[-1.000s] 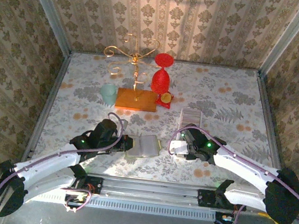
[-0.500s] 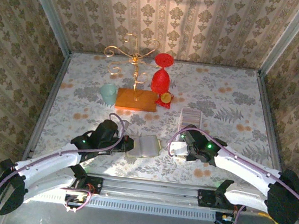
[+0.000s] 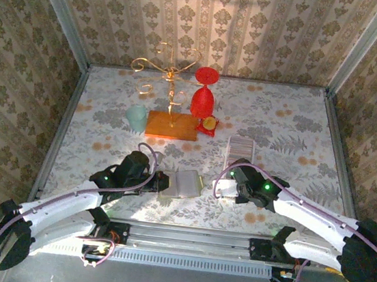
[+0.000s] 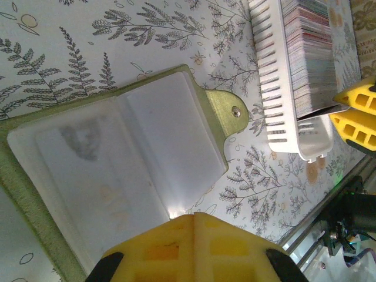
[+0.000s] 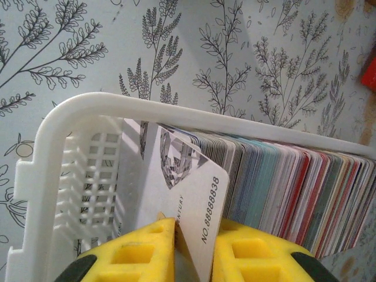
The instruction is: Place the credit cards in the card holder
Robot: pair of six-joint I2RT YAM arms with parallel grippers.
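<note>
Left gripper (image 4: pixel 194 226): its yellow fingers are closed on the near edge of the olive-green card holder with clear plastic sleeves (image 4: pixel 117 158); the holder is held open above the floral-printed table (image 4: pixel 70 53) for loading.

To its right, near but apart, stands the white slotted plastic tray (image 4: pixel 276 88); it holds the upright row of credit cards (image 4: pixel 311 53), packed edge-on.

Right gripper (image 5: pixel 187 247): its yellow fingers are closing on the near edge of one whitish-grey rectangular plastic card (image 5: pixel 188 188); this card is the endmost of the row, beside the tray's end wall, and leans away from its neighbours; it is not yet out of the tray.

Step in hand, by judgement: extraction of a card from the tray; insertion not begun. The next move calls for a straight pull clear of the tray rim, a carry leftward to the holder, and a shallow approach so the card's leading edge enters a sleeve mouth; the left grip must stay firm against the push.

Views compared: the left wrist view shows the sleeve layout, the snap tab, and a faint grey mark under one sleeve, whether a card I cannot tell; the right wrist view alone gives the card's printed number and diamond emblem; the top view gives the spacing between holder and tray.
</note>
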